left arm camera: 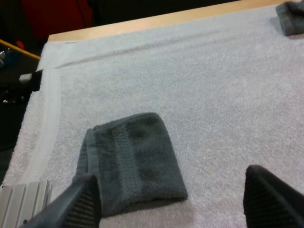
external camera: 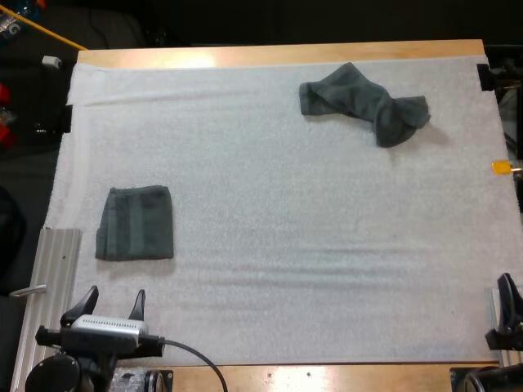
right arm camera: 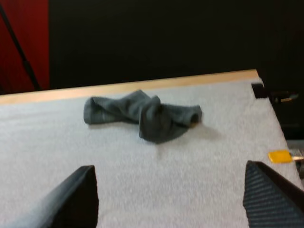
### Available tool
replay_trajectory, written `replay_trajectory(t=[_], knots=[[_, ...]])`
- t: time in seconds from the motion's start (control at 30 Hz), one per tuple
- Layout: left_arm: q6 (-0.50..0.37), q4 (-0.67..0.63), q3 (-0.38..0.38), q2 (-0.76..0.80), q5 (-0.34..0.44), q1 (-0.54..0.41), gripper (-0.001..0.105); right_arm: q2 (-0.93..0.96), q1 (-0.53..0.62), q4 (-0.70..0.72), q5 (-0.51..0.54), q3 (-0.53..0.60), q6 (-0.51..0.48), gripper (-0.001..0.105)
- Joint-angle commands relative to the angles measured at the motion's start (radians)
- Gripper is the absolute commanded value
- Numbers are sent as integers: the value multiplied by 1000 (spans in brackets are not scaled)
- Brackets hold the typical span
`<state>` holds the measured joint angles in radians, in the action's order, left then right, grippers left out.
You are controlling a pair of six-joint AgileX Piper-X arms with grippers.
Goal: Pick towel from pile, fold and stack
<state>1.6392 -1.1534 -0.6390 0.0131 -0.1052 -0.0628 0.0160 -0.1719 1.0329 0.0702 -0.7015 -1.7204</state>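
Our claws stand open over the mat (external camera: 286,245).
Our left claw (external camera: 113,298) sits near the folded towel (external camera: 136,222); our right claw (right arm camera: 168,190) faces the crumpled towel (right arm camera: 142,114) by the bench (external camera: 286,55) far edge.

White mat (external camera: 286,245) covers most of wooden worktop (external camera: 278,54); bare wood strip shows along far side and near edge. Ribbed metal plate (external camera: 53,269) lies at mat's near left corner. Small black fitting (external camera: 485,77) sits at mat's far right corner.

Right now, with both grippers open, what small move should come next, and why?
Probably ease the right gripper forward toward the crumpled towel: it lies loose on the mat ahead of that open, empty gripper, while one folded towel already sits by the left gripper.
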Motion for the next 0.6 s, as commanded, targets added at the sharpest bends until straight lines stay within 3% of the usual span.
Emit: replay_trajectory(t=[0.0,0.3,0.57], knots=[[0,26,14,140,-3,-2,62,37,6,-19,-8,15,-10,63],[0,29,81,140,-3,-2,62,37,6,-20,-8,91,-10,63],[0,60,83,140,-3,-2,62,37,6,-20,-8,145,-10,63]])
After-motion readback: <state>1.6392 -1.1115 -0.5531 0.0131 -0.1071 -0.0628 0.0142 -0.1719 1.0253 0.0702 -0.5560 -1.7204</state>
